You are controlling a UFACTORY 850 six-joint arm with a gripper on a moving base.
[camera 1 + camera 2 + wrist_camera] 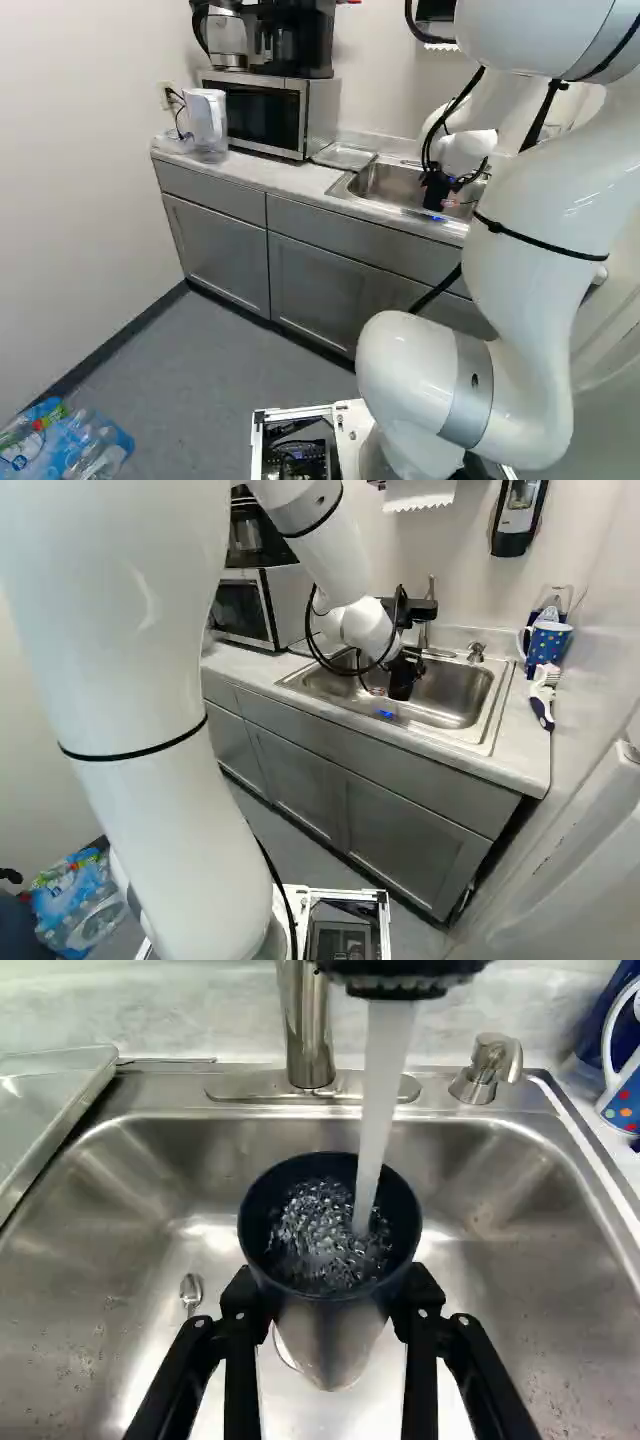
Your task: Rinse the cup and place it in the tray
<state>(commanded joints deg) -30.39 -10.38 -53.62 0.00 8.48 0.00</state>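
Rinse stage, by my reading. Pincer is grasping the cup, one finger against each side of its dark wall, inside the sink. Cup's long axis runs roughly upright, mouth up; a slight lean cannot be ruled out. Water stream drops from the spout head just ahead of the pincer and lands within the mouth; contents look churned and bubbly. Faucet neck stands farther ahead. Key relation: tray lies off to the pincer's left and somewhat ahead, outside the basin, on the counter side of the sink edge; apart from the cup. Spoon sits on the basin floor, below and left of the pincer. Judged progress: about midway, washing under way, placing not done. Next move should tip the cup over the basin to empty it, then carry it leftward, raised enough to pass the sink edge and the tray's near wall. Cautions: lifting straight up may knock the spout head, so draw back out of the stream first; water weight and wet walls could let the cup slip or twist between the fingers; tilting near the tray would spill there.
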